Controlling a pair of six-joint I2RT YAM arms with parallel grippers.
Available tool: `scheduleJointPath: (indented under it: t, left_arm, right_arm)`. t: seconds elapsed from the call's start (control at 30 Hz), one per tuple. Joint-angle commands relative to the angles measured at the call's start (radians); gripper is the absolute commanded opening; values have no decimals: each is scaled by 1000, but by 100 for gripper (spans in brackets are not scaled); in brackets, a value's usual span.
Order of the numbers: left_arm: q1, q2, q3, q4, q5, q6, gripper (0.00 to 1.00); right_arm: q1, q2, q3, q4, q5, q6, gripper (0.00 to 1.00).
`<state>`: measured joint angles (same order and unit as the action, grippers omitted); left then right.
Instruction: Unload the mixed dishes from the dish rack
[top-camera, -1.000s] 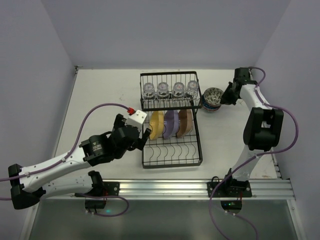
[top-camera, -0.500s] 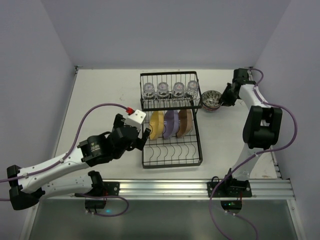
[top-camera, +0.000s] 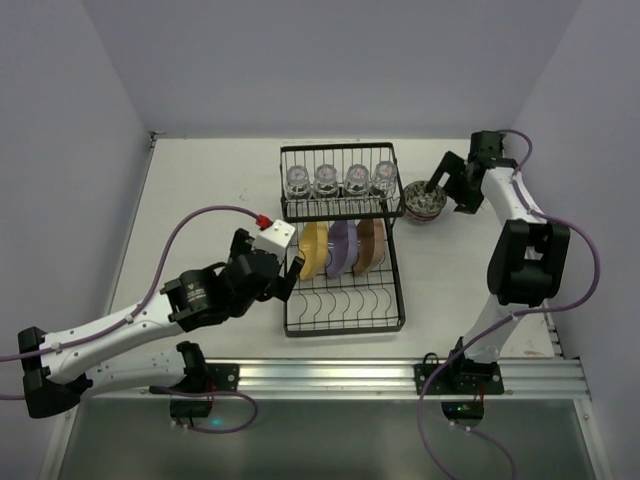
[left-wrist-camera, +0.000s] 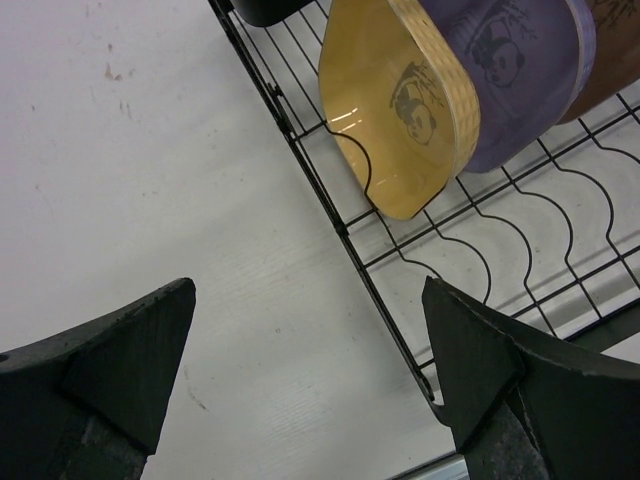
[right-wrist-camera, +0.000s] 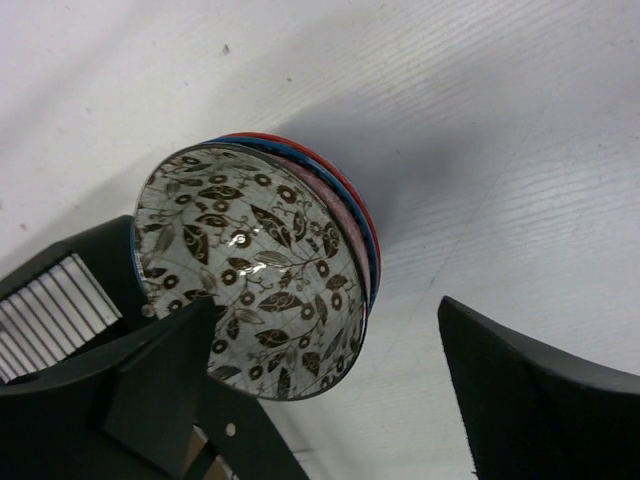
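Observation:
The black wire dish rack (top-camera: 344, 308) stands mid-table, with several clear glass cups (top-camera: 341, 179) on its raised shelf. A yellow plate (top-camera: 313, 250), a purple plate (top-camera: 340, 247) and a tan plate (top-camera: 370, 245) stand on edge in the lower tray. The yellow plate (left-wrist-camera: 400, 110) and purple plate (left-wrist-camera: 510, 70) also show in the left wrist view. My left gripper (top-camera: 290, 275) (left-wrist-camera: 308, 290) is open and empty at the rack's left edge (left-wrist-camera: 330, 210). Three nested patterned bowls (top-camera: 425, 200) (right-wrist-camera: 255, 270) sit on the table right of the rack. My right gripper (top-camera: 440, 192) (right-wrist-camera: 322, 308) stands open astride their rim, one finger (right-wrist-camera: 160, 370) over the top bowl.
The rack's near rows of curved dividers (top-camera: 345, 300) hold nothing. White table (top-camera: 200, 190) stretches left of the rack and also right of the bowls (top-camera: 470, 270). Purple walls close the left, back and right sides. A metal rail (top-camera: 330, 375) runs along the near edge.
My right gripper has opened and let go of the top bowl, which now sits level on the stack. The left arm has barely moved.

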<state>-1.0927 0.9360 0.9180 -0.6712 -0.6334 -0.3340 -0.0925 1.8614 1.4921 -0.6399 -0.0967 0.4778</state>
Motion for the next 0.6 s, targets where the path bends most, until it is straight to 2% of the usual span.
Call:
scheduleJointPath:
  t: [0.0,0.1,0.17,0.23,0.27,0.3,0.4,0.43,0.53,0.57]
  left_arm:
    - [11,18,36,25,27,-75,100]
    - [13,18,30,53,104,-172,100]
    - [14,-3,-1,135,164,-239,100]
    - [27,-35,-71,209,188,-273,100]
    - [33,-46,-97,291,201,-284,100]
    - [56,-57,-123,335,224,-292,100]
    - [111,-86,-211,517,349,-293,100]
    - [160,-86,-225,557,385,-296,100]
    - [250,-63,-269,727,510,-332,93]
    - [267,-56,-293,757,546,-358,89]
  right_arm:
    - [0,-141,11,-7,8,7,99]
    - [-3,-258,-26,-4,17,18,99]
    - [-4,-330,-61,-4,23,24,99]
    - [-4,-470,-111,-3,28,31,99]
    - [-4,-523,-137,11,19,33,99]
    - [-4,-641,-162,23,-27,33,99]
    - [-4,-828,-297,132,-206,48,99]
    - [-4,-949,-376,173,-377,64,99]
    - [-4,-1097,-487,275,-585,122,99]
    - [-4,-1167,-498,267,-603,131,99]
